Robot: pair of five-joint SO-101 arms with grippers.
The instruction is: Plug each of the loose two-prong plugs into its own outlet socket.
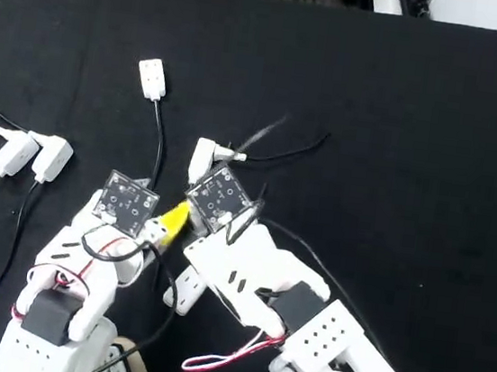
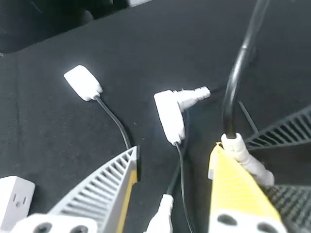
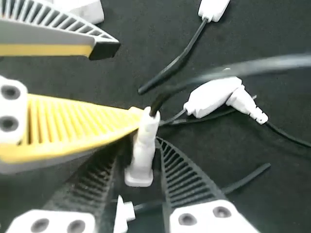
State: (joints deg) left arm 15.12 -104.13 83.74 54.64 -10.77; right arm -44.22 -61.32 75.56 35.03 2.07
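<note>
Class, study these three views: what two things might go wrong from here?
1. The open left gripper rests its yellow finger on the plug held by the right gripper; it may knock the plug askew or free.
2. That plug's cable runs close by the joined plug and socket; a tug might drag them.

five white outlet sockets (image 1: 152,78) (image 1: 15,153) (image 1: 52,157) (image 1: 202,158), several two-prong plugs (image 3: 141,155) (image 3: 248,107) (image 3: 121,213) and two arms (image 1: 85,257) (image 1: 256,269) over one black table (image 1: 419,125).

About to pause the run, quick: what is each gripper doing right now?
Left gripper: open, gripping nothing.
Right gripper: shut on a white plug.
</note>
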